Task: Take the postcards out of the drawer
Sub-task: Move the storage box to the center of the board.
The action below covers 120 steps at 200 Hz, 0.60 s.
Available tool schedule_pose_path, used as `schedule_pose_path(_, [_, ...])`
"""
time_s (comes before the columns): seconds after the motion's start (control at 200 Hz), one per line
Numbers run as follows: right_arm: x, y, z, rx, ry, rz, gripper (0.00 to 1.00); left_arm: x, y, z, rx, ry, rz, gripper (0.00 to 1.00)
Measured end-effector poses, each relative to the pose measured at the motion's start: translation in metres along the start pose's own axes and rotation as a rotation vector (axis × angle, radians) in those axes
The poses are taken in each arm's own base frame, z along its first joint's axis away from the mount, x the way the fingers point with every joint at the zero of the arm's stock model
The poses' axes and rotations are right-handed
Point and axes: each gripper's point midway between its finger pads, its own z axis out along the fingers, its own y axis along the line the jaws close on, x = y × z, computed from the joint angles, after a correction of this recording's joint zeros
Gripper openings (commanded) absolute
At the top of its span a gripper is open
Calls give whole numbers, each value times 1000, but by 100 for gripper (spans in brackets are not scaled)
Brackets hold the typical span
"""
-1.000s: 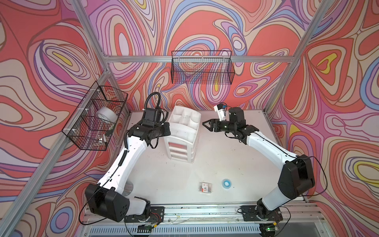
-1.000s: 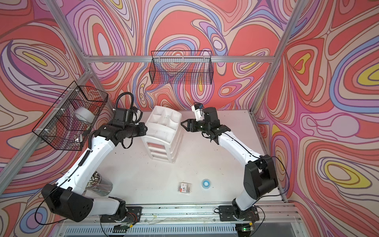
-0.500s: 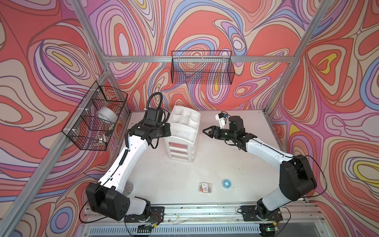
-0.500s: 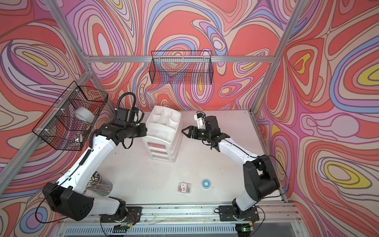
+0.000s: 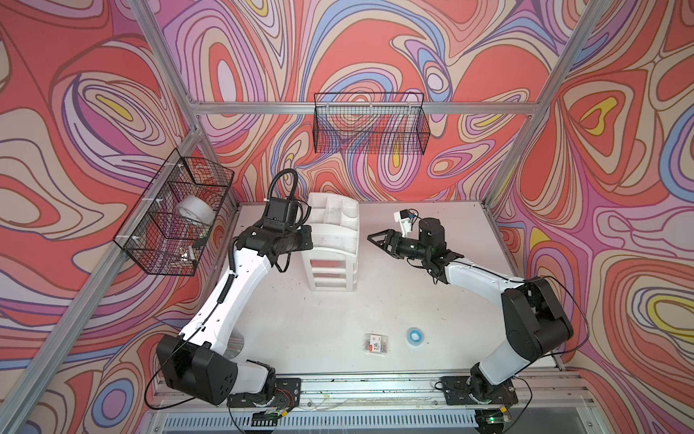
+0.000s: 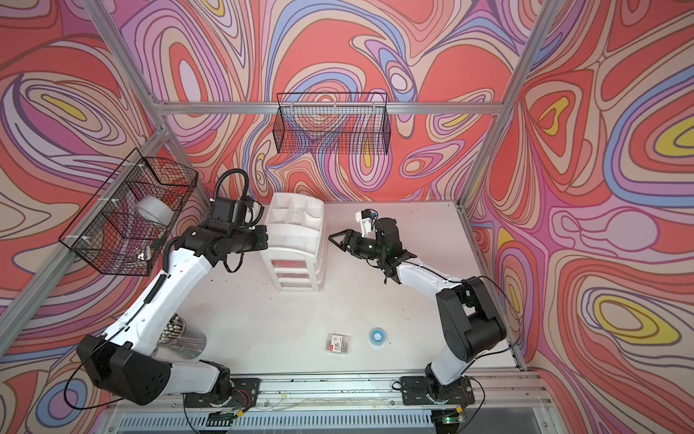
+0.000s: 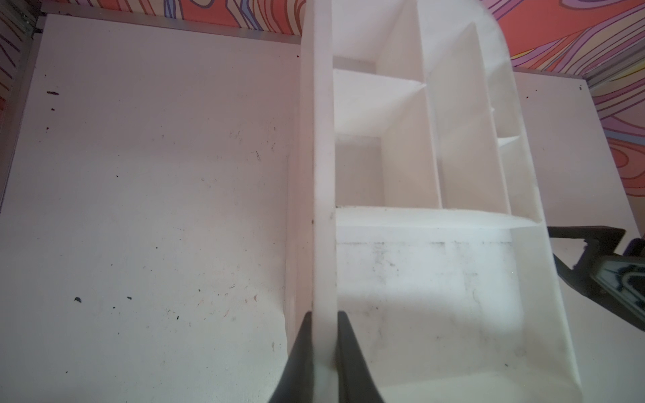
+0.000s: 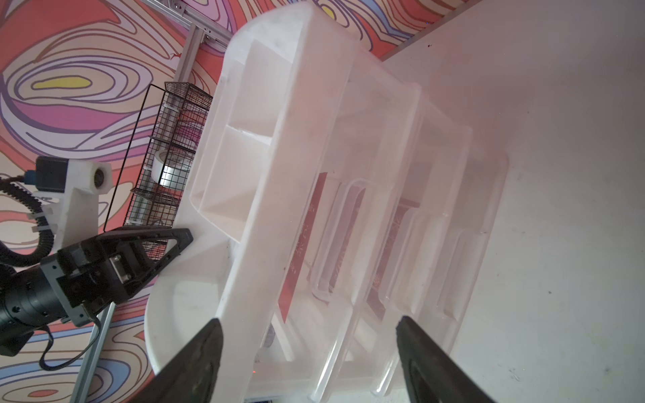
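The left gripper [image 7: 323, 324] pinches the side wall of the white drawer unit [image 7: 405, 167] at its open top tray. The right gripper [image 8: 307, 322] is spread wide, facing the unit's right side without touching it. The red postcards [image 8: 307, 240] lie inside the closed translucent drawers [image 8: 436, 209]. The unit stands toward the back of the surface [image 5: 319, 338].

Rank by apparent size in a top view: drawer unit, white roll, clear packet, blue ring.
1. drawer unit
2. white roll, in the side basket; it hangs higher, so nearness may enlarge it
3. packet and blue ring look alike; not ranked
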Motion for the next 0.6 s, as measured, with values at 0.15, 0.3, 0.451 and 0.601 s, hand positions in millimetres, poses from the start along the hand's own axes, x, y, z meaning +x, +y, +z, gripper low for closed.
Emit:
schedule_pose_path(0.15, [11,1,18,-22,32,15,82,4,3,-5,-9,6,22,7])
schedule_pose_path(0.3, [20,5,33,-57,45,31,84,9,11,-13,-43,8,42,7])
schedule_pose_path(0.451, [21,5,43,-102,41,52,84,16,18,-21,-66,2,48,14])
schedule_pose_path(0.601, [25,7,49,-126,46,72,84,16,20,-23,-71,-3,66,30])
